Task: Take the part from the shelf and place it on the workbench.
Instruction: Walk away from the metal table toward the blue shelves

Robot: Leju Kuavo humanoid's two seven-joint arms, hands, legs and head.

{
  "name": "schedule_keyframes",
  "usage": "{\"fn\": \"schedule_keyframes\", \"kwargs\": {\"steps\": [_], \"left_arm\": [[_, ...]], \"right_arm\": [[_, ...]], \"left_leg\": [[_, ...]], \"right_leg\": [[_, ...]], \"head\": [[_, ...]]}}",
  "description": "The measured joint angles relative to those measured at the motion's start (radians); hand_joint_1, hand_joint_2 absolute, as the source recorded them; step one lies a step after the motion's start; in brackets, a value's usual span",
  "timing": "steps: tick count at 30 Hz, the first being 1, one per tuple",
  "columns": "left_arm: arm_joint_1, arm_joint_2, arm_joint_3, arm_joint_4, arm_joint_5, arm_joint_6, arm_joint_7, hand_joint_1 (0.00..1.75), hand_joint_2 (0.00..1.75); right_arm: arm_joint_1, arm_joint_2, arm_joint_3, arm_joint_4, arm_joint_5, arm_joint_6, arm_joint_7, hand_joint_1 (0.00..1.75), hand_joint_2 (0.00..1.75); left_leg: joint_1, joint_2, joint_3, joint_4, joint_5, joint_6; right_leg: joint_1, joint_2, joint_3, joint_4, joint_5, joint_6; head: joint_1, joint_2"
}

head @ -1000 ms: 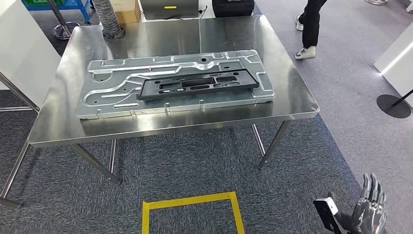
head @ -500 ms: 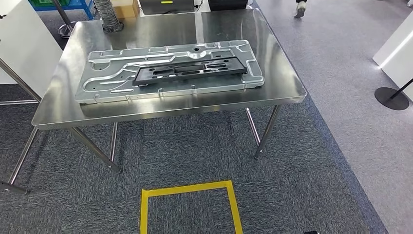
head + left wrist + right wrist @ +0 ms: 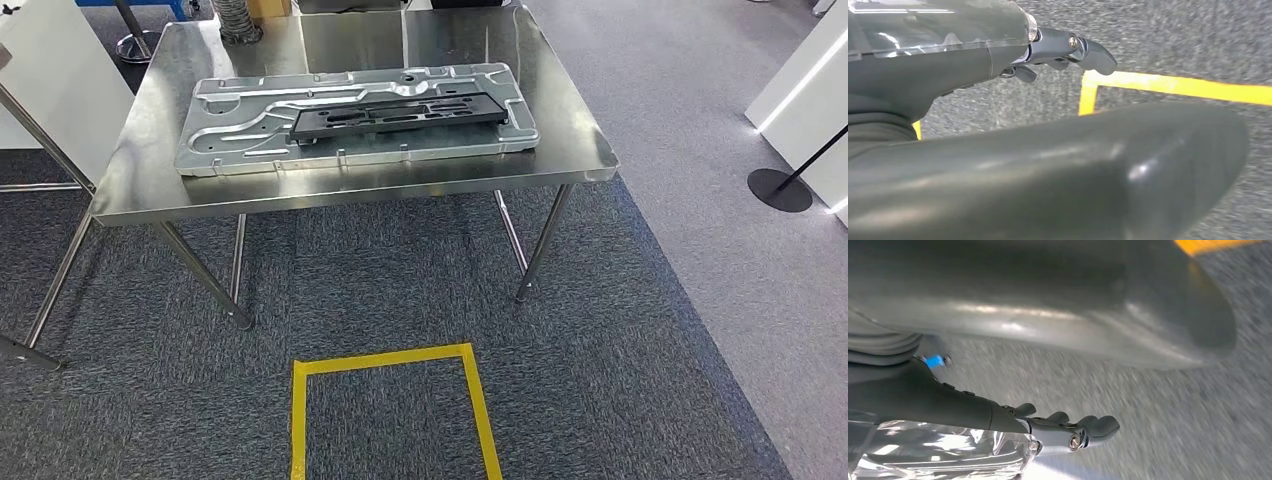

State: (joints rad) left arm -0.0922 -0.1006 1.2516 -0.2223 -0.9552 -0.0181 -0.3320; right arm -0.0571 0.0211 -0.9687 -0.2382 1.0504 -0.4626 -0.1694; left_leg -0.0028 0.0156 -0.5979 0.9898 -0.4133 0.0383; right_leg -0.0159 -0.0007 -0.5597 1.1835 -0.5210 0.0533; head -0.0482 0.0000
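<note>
My left hand [image 3: 1058,50] and right hand [image 3: 1068,432] hang over carpet, fingers loosely extended, holding nothing. Yellow tape square [image 3: 390,410] nearest. Beyond it, bench [image 3: 150,185]: black part [image 3: 395,115] lies flat on the metal panel [image 3: 230,150].

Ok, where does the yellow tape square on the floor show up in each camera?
Head view: yellow tape square low in the middle, on the floor in front of the table.
Left wrist view: one corner of it just past the left hand.
Right wrist view: a short strip at the picture's edge, beyond the right hand.
Shared landmark: the grey carpet.
</note>
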Motion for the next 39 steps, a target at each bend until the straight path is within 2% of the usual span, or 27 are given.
{"fn": "schedule_keyframes", "kwargs": {"steps": [2, 3, 4, 6, 7, 10, 11, 12, 13, 15, 17, 18, 19, 21, 22, 23, 25, 26, 27, 28, 29, 31, 33, 34, 36, 37, 39], "left_arm": [[0.000, -0.002, -0.006, 0.000, -0.007, 0.000, 0.001, 0.00, 0.00], [0.000, -0.003, -0.008, 0.000, -0.011, 0.000, 0.001, 0.00, 0.00], [0.000, -0.003, -0.009, 0.000, -0.015, 0.000, 0.001, 0.00, 0.00], [0.000, -0.003, -0.010, 0.000, -0.020, -0.002, 0.002, 0.00, 0.00], [0.001, -0.003, -0.012, 0.000, -0.023, -0.004, 0.002, 0.00, 0.00], [0.004, -0.002, -0.020, 0.000, -0.029, -0.009, 0.005, 0.00, 0.00], [0.004, -0.002, -0.023, 0.000, -0.030, -0.010, 0.006, 0.00, 0.00], [0.003, -0.002, -0.025, 0.000, -0.031, -0.011, 0.007, 0.00, 0.00], [0.003, -0.002, -0.026, 0.000, -0.031, -0.011, 0.008, 0.00, 0.00], [0.002, 0.000, -0.027, 0.000, -0.030, -0.010, 0.009, 0.00, 0.00], [-0.002, 0.002, -0.029, 0.000, -0.029, -0.010, 0.010, 0.00, 0.00], [-0.003, 0.003, -0.030, 0.000, -0.029, -0.010, 0.010, 0.00, 0.00], [-0.003, 0.003, -0.030, 0.000, -0.030, -0.010, 0.010, 0.00, 0.00], [-0.002, 0.003, -0.031, 0.001, -0.030, -0.010, 0.012, 0.00, 0.00], [-0.002, 0.003, -0.031, 0.001, -0.030, -0.010, 0.012, 0.00, 0.00], [-0.003, 0.003, -0.031, 0.001, -0.030, -0.010, 0.013, 0.00, 0.00], [-0.003, 0.004, -0.032, 0.001, -0.030, -0.010, 0.014, 0.00, 0.00], [-0.003, 0.004, -0.032, 0.001, -0.030, -0.011, 0.014, 0.00, 0.00], [-0.002, 0.004, -0.032, 0.001, -0.030, -0.011, 0.014, 0.00, 0.00], [-0.002, 0.004, -0.032, 0.001, -0.030, -0.011, 0.014, 0.00, 0.00], [-0.002, 0.004, -0.033, 0.001, -0.030, -0.011, 0.015, 0.00, 0.00], [-0.003, 0.004, -0.033, 0.001, -0.031, -0.011, 0.015, 0.00, 0.00], [-0.004, 0.002, -0.033, 0.001, -0.033, -0.010, 0.015, 0.00, 0.00], [-0.004, 0.002, -0.034, 0.001, -0.033, -0.009, 0.016, 0.00, 0.00], [-0.004, 0.002, -0.034, 0.001, -0.032, -0.006, 0.018, 0.00, 0.00], [-0.004, 0.003, -0.034, 0.001, -0.032, -0.005, 0.019, 0.00, 0.00], [-0.002, 0.004, -0.034, 0.001, -0.031, -0.004, 0.022, 0.00, 0.00]], "right_arm": [[-0.004, 0.006, 0.001, 0.005, 0.003, 0.027, 0.024, 0.00, 0.00], [-0.006, 0.008, 0.002, 0.008, 0.006, 0.046, 0.042, 0.00, 0.00], [-0.007, 0.010, 0.003, 0.011, 0.008, 0.071, 0.063, 0.00, 0.00], [-0.008, 0.014, 0.005, 0.019, 0.010, 0.125, 0.107, 0.00, 0.00], [-0.009, 0.016, 0.005, 0.021, 0.009, 0.148, 0.124, 0.00, 0.00], [-0.007, 0.022, 0.005, 0.025, 0.007, 0.193, 0.149, 0.00, 0.00], [-0.006, 0.024, 0.005, 0.026, 0.006, 0.203, 0.150, 0.00, 0.00], [-0.006, 0.026, 0.005, 0.027, 0.006, 0.210, 0.150, 0.00, 0.00], [-0.007, 0.028, 0.005, 0.028, 0.006, 0.215, 0.147, 0.00, 0.00], [-0.007, 0.031, 0.006, 0.028, 0.006, 0.225, 0.139, 0.00, 0.00], [-0.008, 0.033, 0.006, 0.029, 0.006, 0.231, 0.132, 0.00, 0.00], [-0.009, 0.034, 0.006, 0.029, 0.006, 0.232, 0.129, 0.00, 0.00], [-0.010, 0.034, 0.006, 0.029, 0.005, 0.232, 0.127, 0.00, 0.00], [-0.009, 0.034, 0.006, 0.029, 0.003, 0.232, 0.125, 0.00, 0.00], [-0.009, 0.033, 0.006, 0.029, 0.002, 0.232, 0.124, 0.00, 0.00], [-0.008, 0.033, 0.006, 0.029, 0.002, 0.233, 0.124, 0.00, 0.00], [-0.008, 0.034, 0.006, 0.030, 0.002, 0.233, 0.124, 0.00, 0.00], [-0.008, 0.035, 0.006, 0.030, 0.002, 0.234, 0.124, 0.00, 0.00], [-0.008, 0.035, 0.006, 0.030, 0.002, 0.234, 0.125, 0.00, 0.00], [-0.008, 0.035, 0.006, 0.030, 0.003, 0.234, 0.125, 0.00, 0.00], [-0.009, 0.035, 0.006, 0.030, 0.003, 0.235, 0.125, 0.00, 0.00], [-0.011, 0.035, 0.006, 0.030, 0.004, 0.237, 0.125, 0.00, 0.00], [-0.016, 0.035, 0.006, 0.030, 0.005, 0.239, 0.125, 0.00, 0.00], [-0.017, 0.035, 0.006, 0.030, 0.006, 0.239, 0.124, 0.00, 0.00], [-0.018, 0.036, 0.006, 0.030, 0.006, 0.240, 0.124, 0.00, 0.00], [-0.018, 0.037, 0.006, 0.030, 0.006, 0.241, 0.123, 0.00, 0.00], [-0.017, 0.038, 0.006, 0.031, 0.006, 0.242, 0.121, 0.00, 0.00]], "left_leg": [[-0.002, -0.001, -0.017, 0.010, 0.016, -0.009], [-0.002, 0.000, -0.021, 0.012, 0.024, -0.015], [-0.002, 0.001, -0.023, 0.012, 0.033, -0.022], [0.002, -0.001, -0.030, 0.015, 0.035, -0.034], [0.003, -0.003, -0.039, 0.033, 0.008, -0.039], [0.008, -0.007, -0.080, 0.191, -0.147, -0.051], [0.009, -0.007, -0.087, 0.252, -0.174, -0.054], [0.010, -0.007, -0.083, 0.291, -0.173, -0.057], [0.011, -0.007, -0.065, 0.300, -0.150, -0.058], [0.013, -0.008, 0.022, 0.213, -0.094, -0.056], [0.012, -0.009, 0.127, 0.062, -0.106, -0.049], [0.010, -0.010, 0.156, 0.011, -0.124, -0.043], [0.007, -0.010, 0.165, -0.014, -0.135, -0.035], [0.006, -0.008, 0.150, -0.018, -0.124, -0.017], [0.007, -0.006, 0.140, -0.018, -0.112, -0.007], [0.008, -0.004, 0.126, -0.019, -0.099, 0.001], [0.006, -0.002, 0.095, -0.018, -0.074, 0.009], [0.004, -0.002, 0.079, -0.016, -0.061, 0.010], [0.003, -0.002, 0.063, -0.014, -0.050, 0.010], [0.002, -0.002, 0.046, -0.010, -0.039, 0.009], [0.001, -0.001, 0.029, -0.005, -0.028, 0.007], [-0.001, -0.002, -0.001, 0.004, -0.010, 0.002], [-0.003, -0.002, -0.015, 0.010, 0.004, -0.006], [-0.003, -0.001, -0.018, 0.010, 0.011, -0.012], [-0.001, -0.001, -0.021, 0.009, 0.023, -0.025], [0.000, -0.003, -0.026, 0.017, 0.014, -0.031], [0.005, -0.007, -0.053, 0.085, -0.056, -0.041]], "right_leg": [[0.005, 0.000, 0.116, -0.162, -0.013, -0.012], [0.008, 0.000, 0.148, -0.213, -0.028, -0.019], [0.012, 0.000, 0.160, -0.238, -0.033, -0.027], [0.011, -0.004, 0.145, -0.242, -0.016, -0.045], [0.009, -0.007, 0.133, -0.243, -0.003, -0.055], [0.009, -0.011, 0.084, -0.243, 0.038, -0.067], [0.010, -0.011, 0.065, -0.241, 0.051, -0.067], [0.010, -0.012, 0.045, -0.236, 0.063, -0.066], [0.010, -0.011, 0.025, -0.230, 0.074, -0.064], [0.009, -0.011, -0.015, -0.211, 0.092, -0.058], [0.011, -0.010, -0.043, -0.192, 0.105, -0.047], [0.012, -0.010, -0.050, -0.186, 0.112, -0.042], [0.013, -0.010, -0.054, -0.184, 0.119, -0.035], [0.010, -0.009, -0.061, -0.183, 0.128, -0.022], [0.008, -0.008, -0.070, -0.171, 0.109, -0.016], [0.006, -0.006, -0.083, -0.142, 0.071, -0.010], [0.003, -0.004, -0.117, -0.028, -0.037, -0.002], [0.002, -0.004, -0.130, 0.038, -0.074, 0.001], [0.002, -0.004, -0.134, 0.088, -0.087, 0.003], [0.002, -0.004, -0.122, 0.108, -0.075, 0.002], [0.002, -0.004, -0.092, 0.091, -0.048, 0.000], [0.005, -0.003, 0.021, -0.041, -0.007, -0.011], [0.010, -0.003, 0.124, -0.189, -0.022, -0.026], [0.014, -0.003, 0.147, -0.227, -0.033, -0.033], [0.015, -0.005, 0.144, -0.243, -0.025, -0.048], [0.014, -0.006, 0.137, -0.245, -0.015, -0.057], [0.010, -0.010, 0.117, -0.249, 0.007, -0.068]], "head": [[0.000, 0.000], [0.000, 0.000], [0.000, 0.000], [0.000, 0.000], [0.000, 0.000], [0.000, 0.000], [0.000, 0.000], [0.000, 0.000], [0.000, 0.000], [0.000, 0.000], [0.000, 0.000], [0.000, 0.000], [0.000, 0.000], [0.000, 0.000], [0.000, 0.000], [0.000, 0.000], [0.000, 0.000], [0.000, 0.000], [0.000, 0.000], [0.000, 0.000], [0.000, 0.000], [0.000, 0.000], [0.000, 0.000], [0.000, 0.000], [0.000, 0.000], [0.000, 0.000], [0.000, 0.000]]}}
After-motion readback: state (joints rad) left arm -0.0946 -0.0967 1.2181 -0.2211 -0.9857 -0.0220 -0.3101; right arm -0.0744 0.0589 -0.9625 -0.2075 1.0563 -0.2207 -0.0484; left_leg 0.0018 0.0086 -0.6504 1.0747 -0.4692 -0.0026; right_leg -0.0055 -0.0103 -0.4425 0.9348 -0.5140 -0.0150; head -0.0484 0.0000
